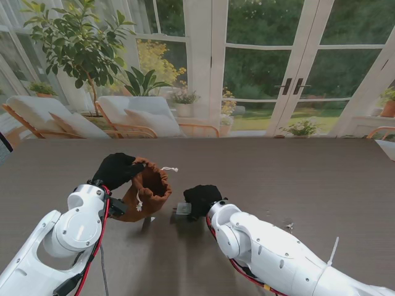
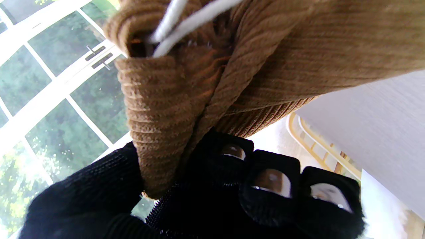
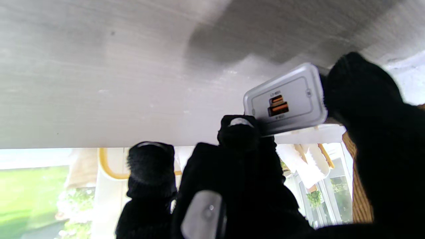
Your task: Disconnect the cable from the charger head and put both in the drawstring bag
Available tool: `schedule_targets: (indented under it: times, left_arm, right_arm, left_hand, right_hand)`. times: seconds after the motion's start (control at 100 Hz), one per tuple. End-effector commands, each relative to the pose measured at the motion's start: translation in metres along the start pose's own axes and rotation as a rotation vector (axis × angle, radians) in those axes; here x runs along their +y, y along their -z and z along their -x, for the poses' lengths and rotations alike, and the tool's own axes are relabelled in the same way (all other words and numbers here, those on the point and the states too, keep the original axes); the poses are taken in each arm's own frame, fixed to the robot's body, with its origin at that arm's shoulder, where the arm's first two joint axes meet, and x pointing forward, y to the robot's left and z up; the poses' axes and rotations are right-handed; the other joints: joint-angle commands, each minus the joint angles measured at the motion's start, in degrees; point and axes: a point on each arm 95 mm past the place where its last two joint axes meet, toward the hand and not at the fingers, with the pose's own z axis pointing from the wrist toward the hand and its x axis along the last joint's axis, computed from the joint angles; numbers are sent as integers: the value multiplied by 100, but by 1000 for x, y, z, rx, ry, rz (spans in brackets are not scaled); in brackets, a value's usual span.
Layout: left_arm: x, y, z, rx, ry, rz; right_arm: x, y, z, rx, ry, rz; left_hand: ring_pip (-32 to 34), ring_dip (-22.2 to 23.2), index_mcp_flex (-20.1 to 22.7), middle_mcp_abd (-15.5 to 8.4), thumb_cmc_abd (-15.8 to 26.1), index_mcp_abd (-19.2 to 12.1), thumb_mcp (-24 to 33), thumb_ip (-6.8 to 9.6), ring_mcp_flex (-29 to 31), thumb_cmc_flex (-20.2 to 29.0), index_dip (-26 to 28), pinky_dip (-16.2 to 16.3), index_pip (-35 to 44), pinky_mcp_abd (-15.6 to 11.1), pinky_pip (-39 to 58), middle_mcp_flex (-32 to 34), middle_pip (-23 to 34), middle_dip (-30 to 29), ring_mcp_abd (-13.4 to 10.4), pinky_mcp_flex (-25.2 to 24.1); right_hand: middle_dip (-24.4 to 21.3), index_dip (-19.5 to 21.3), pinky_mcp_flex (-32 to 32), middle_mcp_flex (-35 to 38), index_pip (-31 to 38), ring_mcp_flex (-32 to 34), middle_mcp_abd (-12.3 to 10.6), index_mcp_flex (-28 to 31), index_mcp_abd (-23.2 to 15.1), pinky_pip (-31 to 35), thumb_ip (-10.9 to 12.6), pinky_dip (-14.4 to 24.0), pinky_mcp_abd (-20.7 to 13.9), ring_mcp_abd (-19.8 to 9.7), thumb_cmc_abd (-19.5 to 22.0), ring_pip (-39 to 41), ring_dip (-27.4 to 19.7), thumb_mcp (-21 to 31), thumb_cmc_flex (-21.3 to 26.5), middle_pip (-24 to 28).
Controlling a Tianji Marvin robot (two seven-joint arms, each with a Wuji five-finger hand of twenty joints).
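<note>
Nearest to me, the two white arms are rising from the counter's [image 1: 321,179] near edge, the left from the near left corner and the right from the near right. The right hand [image 1: 201,198] (black-gloved) is sitting toward the middle of the counter, a little nearer the near edge than the far one, and it is clamping the charger head [image 1: 183,209] between thumb and fingers [image 3: 239,131]; the grey block is sticking out on the hand's left side. In the right wrist view the charger head [image 3: 286,99] is showing its port face with two orange sockets, both bare, and the right hand [image 3: 298,159] is pinching it by its edges just off the counter [image 3: 99,66] surface. The cable is not showing in any view. Just to the left of the charger, and slightly farther from me, the brown corduroy drawstring bag [image 1: 147,191] is hanging above the counter with its mouth gaping toward the right hand. The left hand [image 1: 117,170] is gripping the bag's rim on its far left side, holding the mouth up. The left wrist view is confirming this: the left hand [image 2: 212,199] is closing on a fold of the drawstring bag [image 2: 232,73], with the white drawstring [image 2: 192,23] emerging from the hem channel. One white cord end [image 1: 169,169] is sticking out to the right from the bag's rim.
</note>
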Motion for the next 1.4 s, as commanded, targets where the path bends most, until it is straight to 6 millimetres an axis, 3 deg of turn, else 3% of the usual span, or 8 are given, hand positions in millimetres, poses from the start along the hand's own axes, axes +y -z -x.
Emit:
schedule_targets:
  times: [0.0,0.19,0.46,0.72,1.01,1.39]
  left_arm:
    - [2,1,-3,1,8,16]
    - [3,0,-1,-7,3,30]
    - [3,-5,-2,-9,0,43]
    - [10,-17,-6,6,-4,86]
    - [20,-31,-9,26,-3,142]
    - [28,-40,-15,59,17,175]
  right_arm:
    - [9,1,3,-6,5,7]
    - [35,8,14,-37,6,34]
    - [92,23,32,-87,47,91]
    - [134,44,28,-84,83,168]
    - [152,62,10,-22,127,239]
    - [155,71,-11,47,200,266]
  left_hand:
    - [165,39,220,15,110,510,33,158,257,240,1,116,-4,-70,842,233,16,59,36,186]
    - [164,40,225,16,105,511,36,157,257,242,1,117,-3,-70,842,233,15,62,36,186]
    - [164,41,219,22,104,512,33,154,257,248,-2,118,-12,-70,841,233,7,64,36,186]
    - [164,42,223,15,118,509,25,153,257,244,5,119,-5,-70,841,232,6,68,36,186]
    - [163,42,215,7,119,511,17,148,257,254,1,120,-13,-70,841,232,-4,64,36,186]
    - [163,42,225,13,125,533,28,145,257,262,1,121,-11,-27,831,236,1,59,36,188]
  right_hand:
    - [164,644,2847,72,1681,27,175,1129,-797,168,235,120,-166,-297,741,244,-14,840,556,326]
    - [183,665,2849,85,1698,27,193,1125,-743,172,237,134,-160,-288,733,254,-9,858,569,326]
    - [201,688,2857,102,1700,27,232,1126,-682,192,250,152,-140,-265,712,289,4,851,591,320]
    - [210,697,2862,120,1679,25,251,1139,-665,214,268,162,-133,-265,696,321,17,828,612,304]
    - [215,721,2861,127,1661,25,239,1141,-682,213,282,162,-136,-289,696,321,21,811,606,287]
    - [218,746,2861,141,1649,26,209,1140,-706,206,288,160,-173,-334,711,323,29,801,585,265]
